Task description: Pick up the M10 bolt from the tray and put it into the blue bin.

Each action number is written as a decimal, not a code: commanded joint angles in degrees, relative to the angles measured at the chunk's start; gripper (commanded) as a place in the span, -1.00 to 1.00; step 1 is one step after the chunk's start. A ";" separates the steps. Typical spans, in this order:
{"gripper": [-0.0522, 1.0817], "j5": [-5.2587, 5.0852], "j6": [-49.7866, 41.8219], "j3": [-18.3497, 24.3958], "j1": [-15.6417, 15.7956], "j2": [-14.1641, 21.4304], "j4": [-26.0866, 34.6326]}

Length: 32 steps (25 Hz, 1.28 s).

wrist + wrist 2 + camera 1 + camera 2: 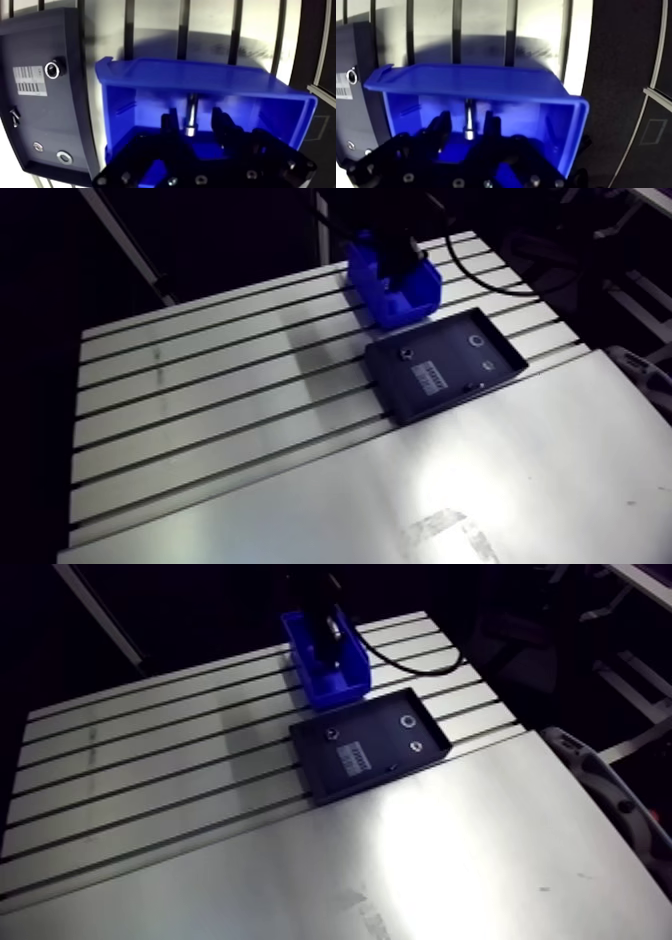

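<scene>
I've got the gripper (397, 268) low over the blue bin (421, 294). The tray (455, 356) sits just beside it on the table (200, 388).

Both fingers (169, 122) hang downward, spread apart.

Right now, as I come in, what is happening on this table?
The robot arm's gripper hangs inside the blue bin. The M10 bolt stands between its open fingers, within the bin's walls. Neither finger seems to touch it, so it looks released. Whether it rests on the bin's floor, I cannot tell. The black tray lies beside the bin, with a few small parts on it.
</scene>
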<state>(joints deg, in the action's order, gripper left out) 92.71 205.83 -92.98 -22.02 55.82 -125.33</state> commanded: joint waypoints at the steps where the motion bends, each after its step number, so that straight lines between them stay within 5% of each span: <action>1: -0.89 1.64 1.22 -0.40 0.13 0.46 1.00; 14: -0.89 1.37 -1.94 1.53 1.19 9.78 6.37; 18: -0.89 0.58 -5.99 1.97 1.19 13.39 9.36; 29: -0.89 1.11 -40.97 3.29 2.68 21.21 17.09; 32: -0.89 2.08 -53.72 3.82 4.61 23.50 20.96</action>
<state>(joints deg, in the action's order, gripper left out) 93.92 169.84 -89.88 -19.37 75.98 -109.51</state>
